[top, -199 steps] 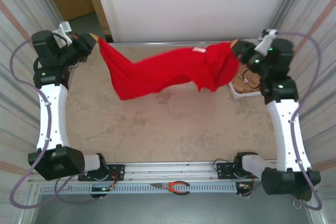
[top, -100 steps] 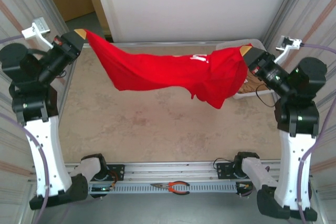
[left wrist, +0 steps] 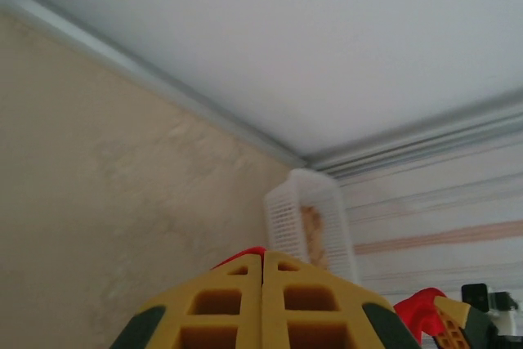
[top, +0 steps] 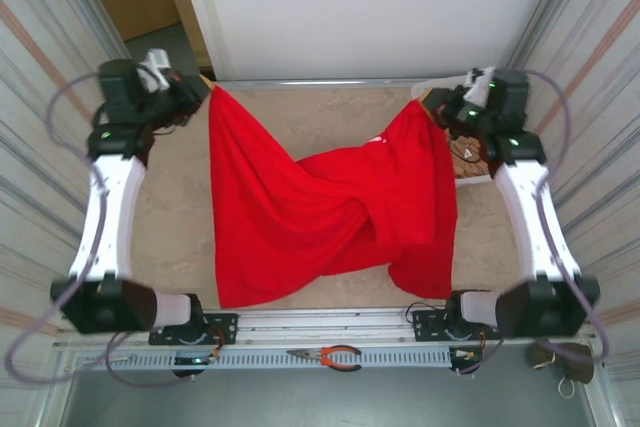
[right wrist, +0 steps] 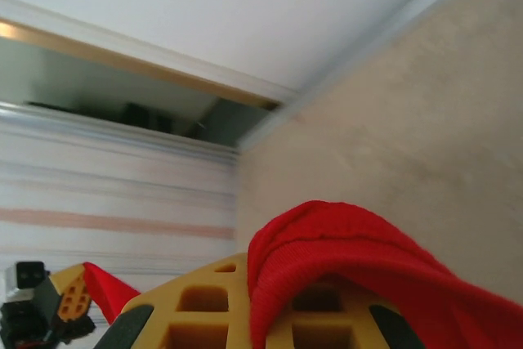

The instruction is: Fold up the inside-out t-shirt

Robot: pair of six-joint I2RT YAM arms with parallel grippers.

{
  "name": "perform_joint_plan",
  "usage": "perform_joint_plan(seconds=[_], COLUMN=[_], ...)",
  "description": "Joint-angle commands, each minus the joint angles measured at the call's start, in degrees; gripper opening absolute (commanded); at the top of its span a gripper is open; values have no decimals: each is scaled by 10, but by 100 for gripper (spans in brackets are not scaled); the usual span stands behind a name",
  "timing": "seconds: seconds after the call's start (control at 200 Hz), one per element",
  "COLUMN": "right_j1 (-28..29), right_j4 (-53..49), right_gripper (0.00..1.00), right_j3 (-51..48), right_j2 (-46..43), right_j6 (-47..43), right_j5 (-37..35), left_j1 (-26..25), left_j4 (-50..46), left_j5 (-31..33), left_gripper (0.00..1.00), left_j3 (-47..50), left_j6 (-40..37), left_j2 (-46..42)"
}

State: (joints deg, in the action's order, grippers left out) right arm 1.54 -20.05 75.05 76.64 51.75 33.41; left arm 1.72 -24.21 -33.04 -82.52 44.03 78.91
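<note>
1. Inside-out t-shirt [top: 320, 217]: red cloth spread over the table [top: 170, 227], from its far corners down to its near edge. A twisted ridge crosses the cloth above the table's middle.
2. Left gripper [top: 205, 95]: above the table's far-left corner. The yellow fingers [left wrist: 229, 292] are clenched together, and a sliver of red cloth shows at their tips, so it is pinching one corner of the garment.
3. Right gripper [top: 432, 105]: above the table's far-right corner. It is clamped on the other corner, and red fabric is bunched over its fingers [right wrist: 196, 300].
4. Governing relation: the held edge runs left to right along the table's far side. The body of the garment trails from both sets of fingers toward the table's near edge. Neither arm is the nearer one, since each holds one end.
5. Judgement: laying the shirt flat probably needs both arms to move together, and the twist over mid-table may have to be undone first.
6. Basket [left wrist: 306, 218]: white, at the table's far-right edge, just beside the right gripper.
</note>
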Motion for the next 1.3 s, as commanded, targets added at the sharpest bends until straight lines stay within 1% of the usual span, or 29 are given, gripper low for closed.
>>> perform_joint_plan(seconds=[0.0, 0.015, 0.03, 0.055, 0.08, 0.105, 0.185, 0.215, 0.276, 0.341, 0.371, 0.451, 0.536, 0.681, 0.802, 0.867, 0.922, 1.022, 1.182, 1.222, 1.242, 1.262, 1.298], right_j1=[16, 17, 18, 21, 24, 30, 50, 56, 66, 80, 86, 105, 117, 113, 104, 103, 103, 104, 105, 105, 105, 104, 105], right_j4=[38, 39, 31, 9, -7, -19, -51, -55, -52, -42, -41, -42, -67, -73, -56, -45, -39, -28, -17, -11, -7, -5, -1], right_gripper=[28, 39, 47, 55, 58, 60, 60, 59, 59, 59, 59, 60, 61, 66, 67, 67, 66, 65, 65, 61, 57, 49, 29], right_j3=[4, 9, 18, 32, 42, 44, 22, 1, -56, -121, -152, -210, -242, -278, -301, -308, -311, -315, -325, -327, -327, -326, -326], right_j2=[75, 88, 102, 120, 131, 135, 121, 108, 79, 49, 39, 27, 31, 32, 42, 52, 63, 77, 92, 99, 103, 107, 111], right_j6=[-89, -102, -114, -131, -147, -158, -182, -182, -172, -162, -160, -160, -172, -181, -185, -185, -185, -183, -178, -179, -178, -179, -181], right_j5=[-13, -9, -9, -17, -24, -30, -66, -81, -102, -125, -140, -182, -241, -299, -283, -266, -258, -250, -258, -250, -245, -239, -233], left_j1=[-17, -18, -17, -17, -16, -15, -15, -15, -16, -18, -19, -18, -25, -65, -96, -108, -112, -119, -128, -128, -128, -128, -128], left_j4=[14, 17, 18, 21, 16, 9, -1, -8, -19, -27, -33, -50, -59, -55, -45, -28, -17, 2, 15, 22, 24, 28, 31], left_j5=[62, 66, 69, 71, 73, 76, 75, 76, 73, 85, 91, 106, 105, 126, 171, 187, 188, 187, 192, 192, 192, 192, 193], left_gripper=[0, 0, 0, 0, 0, 1, 30, 39, 49, 58, 60, 62, 62, 63, 64, 64, 64, 64, 64, 64, 64, 64, 64], left_j3=[25, 23, 19, 10, -4, -19, -55, -65, -69, -48, -33, 18, 88, 216, 296, 336, 359, 386, 395, 398, 399, 399, 396], left_j6=[-60, -61, -64, -71, -80, -86, -105, -110, -116, -125, -129, -122, -100, -67, -43, -25, -16, -10, -15, -13, -11, -11, -12], left_j2=[55, 68, 81, 104, 126, 146, 188, 196, 197, 178, 166, 132, 97, 46, 21, 16, 21, 35, 63, 71, 75, 80, 89])
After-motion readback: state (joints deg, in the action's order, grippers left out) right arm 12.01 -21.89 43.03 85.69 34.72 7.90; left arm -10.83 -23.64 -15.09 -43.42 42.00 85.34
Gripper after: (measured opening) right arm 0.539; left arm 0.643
